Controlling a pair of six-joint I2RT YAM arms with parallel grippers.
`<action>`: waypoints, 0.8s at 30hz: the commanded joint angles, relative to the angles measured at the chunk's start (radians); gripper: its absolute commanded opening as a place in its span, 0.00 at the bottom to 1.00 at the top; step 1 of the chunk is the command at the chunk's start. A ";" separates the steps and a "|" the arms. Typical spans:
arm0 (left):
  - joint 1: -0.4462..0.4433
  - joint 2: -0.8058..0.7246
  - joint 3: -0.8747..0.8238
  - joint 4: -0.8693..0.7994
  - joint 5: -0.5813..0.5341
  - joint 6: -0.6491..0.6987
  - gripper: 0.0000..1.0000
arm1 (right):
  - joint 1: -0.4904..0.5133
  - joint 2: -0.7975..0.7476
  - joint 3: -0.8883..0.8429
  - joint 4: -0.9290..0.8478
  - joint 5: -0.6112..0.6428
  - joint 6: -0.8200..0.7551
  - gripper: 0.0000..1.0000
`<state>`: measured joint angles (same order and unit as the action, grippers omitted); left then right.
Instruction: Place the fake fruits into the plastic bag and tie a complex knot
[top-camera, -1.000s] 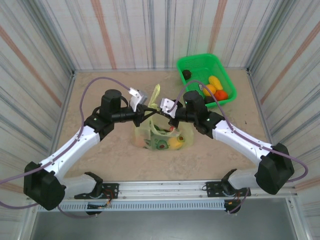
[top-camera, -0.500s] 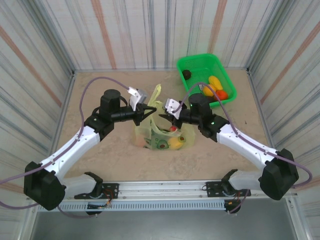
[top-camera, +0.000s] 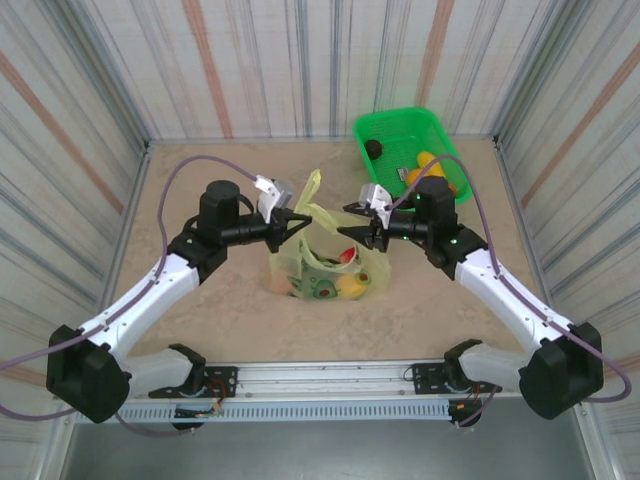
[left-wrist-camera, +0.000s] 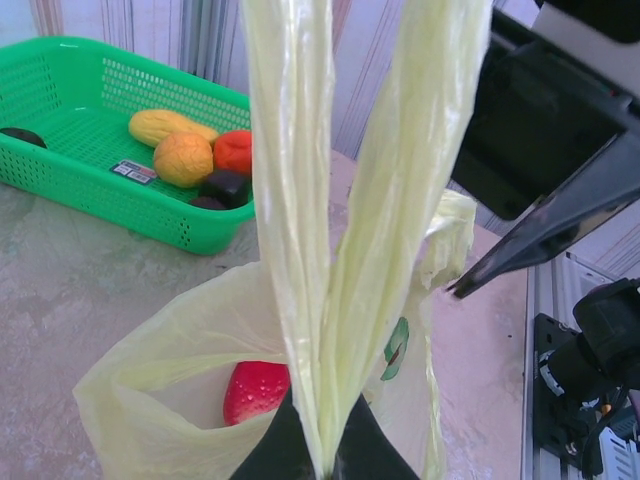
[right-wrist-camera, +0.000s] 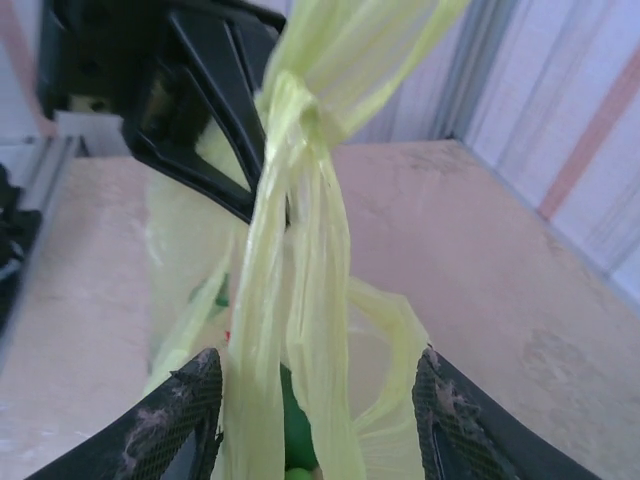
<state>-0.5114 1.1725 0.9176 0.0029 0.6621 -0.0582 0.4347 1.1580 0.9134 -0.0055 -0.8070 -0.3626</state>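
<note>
- The left hand was clamped shut on the plastic bag's handle strips, holding them up taut (the pinch was plain from its own wrist view).
- The right hand stood partly open, with its fingers on either side of the strips and not closed on them.
- A knot bunched the strips higher up.
- The bag sat mid-desk with fake fruits inside it. More fruits lay in the green basket.
</note>
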 joint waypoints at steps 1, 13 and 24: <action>0.005 -0.027 -0.015 0.025 0.011 -0.008 0.00 | -0.074 0.022 0.069 -0.073 -0.305 0.087 0.55; 0.005 -0.048 -0.026 0.046 0.023 -0.006 0.00 | -0.074 0.302 0.252 -0.343 -0.543 0.014 0.62; 0.005 -0.035 -0.023 0.068 0.045 -0.016 0.00 | -0.015 0.467 0.306 -0.370 -0.551 -0.013 0.57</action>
<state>-0.5114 1.1469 0.9024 0.0357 0.6743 -0.0593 0.4072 1.6016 1.2022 -0.3527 -1.3346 -0.3515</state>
